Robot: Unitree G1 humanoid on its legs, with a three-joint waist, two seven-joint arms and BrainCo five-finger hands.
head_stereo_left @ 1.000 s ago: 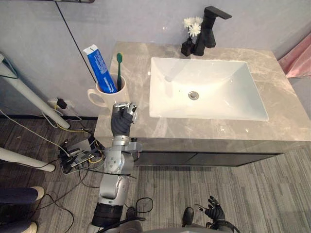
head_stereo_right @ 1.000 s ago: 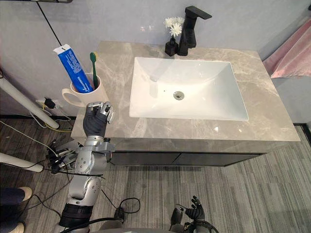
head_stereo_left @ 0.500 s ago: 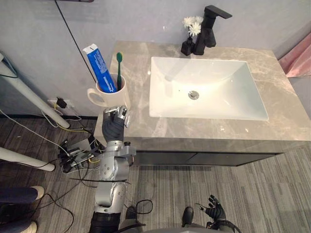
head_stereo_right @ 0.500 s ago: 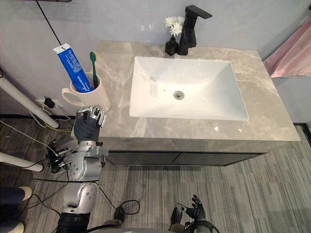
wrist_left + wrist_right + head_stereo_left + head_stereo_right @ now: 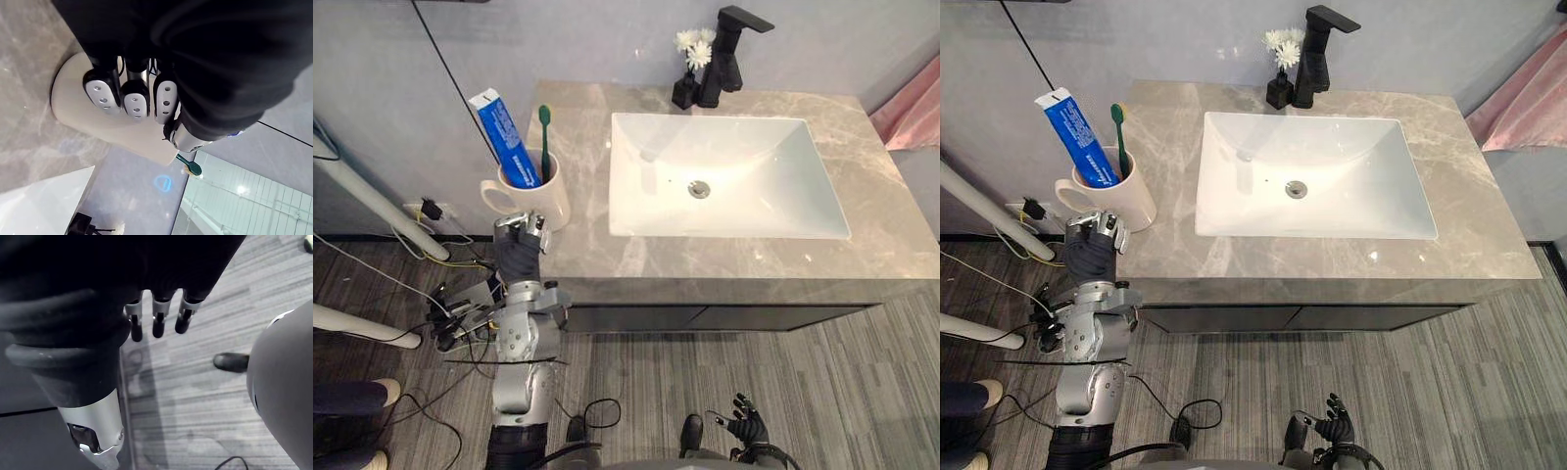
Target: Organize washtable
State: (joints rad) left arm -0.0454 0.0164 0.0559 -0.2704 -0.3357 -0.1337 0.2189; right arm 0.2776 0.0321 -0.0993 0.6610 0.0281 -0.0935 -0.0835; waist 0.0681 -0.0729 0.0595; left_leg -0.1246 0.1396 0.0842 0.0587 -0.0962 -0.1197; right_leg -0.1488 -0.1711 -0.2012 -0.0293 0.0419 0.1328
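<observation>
The marble washtable point(image 5: 724, 257) is bearing a cream mug point(image 5: 544, 196) just past the left hand point(image 5: 517, 259), whose fingers are curling round nothing. The mug is keeping the toothpaste point(image 5: 503, 142) and toothbrush point(image 5: 545, 147) upright together. The right hand point(image 5: 745, 427) is hanging slack, its fingers loose.

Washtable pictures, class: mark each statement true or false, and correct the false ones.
1. The mug holds a toothpaste tube and a green toothbrush. True.
2. The mug stands in the sink. False: it stands on the countertop, left of the sink.
3. White flowers stand beside the black tap. True.
4. The right robot hand rests on the countertop. False: it hangs low, over the floor.
</observation>
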